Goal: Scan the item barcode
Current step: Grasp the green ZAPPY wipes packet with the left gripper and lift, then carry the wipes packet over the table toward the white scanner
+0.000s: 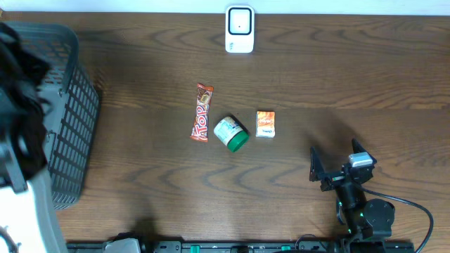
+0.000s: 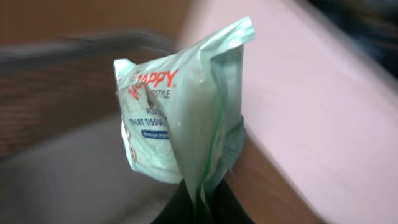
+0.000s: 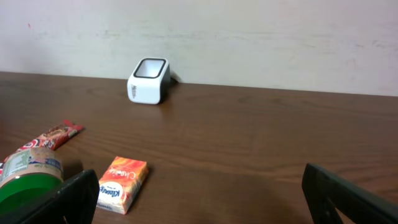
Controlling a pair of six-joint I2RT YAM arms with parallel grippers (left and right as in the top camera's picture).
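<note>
Tissue pack (image 2: 180, 118): pinched at its lower seam by my clenched left gripper (image 2: 200, 200), over the basket (image 1: 70, 119) at the table's (image 1: 140, 204) left edge.
Scanner (image 1: 239, 29): far edge, middle; I should present the barcode side squarely.
Path: open wood between the far edge and candy bar (image 1: 202, 112), jar (image 1: 232, 133), box (image 1: 265, 124).
Right gripper (image 1: 339, 160): released, near front-right corner, well apart.

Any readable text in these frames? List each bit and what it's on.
"APPY", red, first letter hidden: tissue pack
"STYLE": same pack, just below
"TOILET TISSU", cut off at a fold: same pack
"Kop", the rest unclear: candy bar
Too small or blurred to read: the pack's blue band, the print on the orange box, the label on the jar, the marks on the scanner.
</note>
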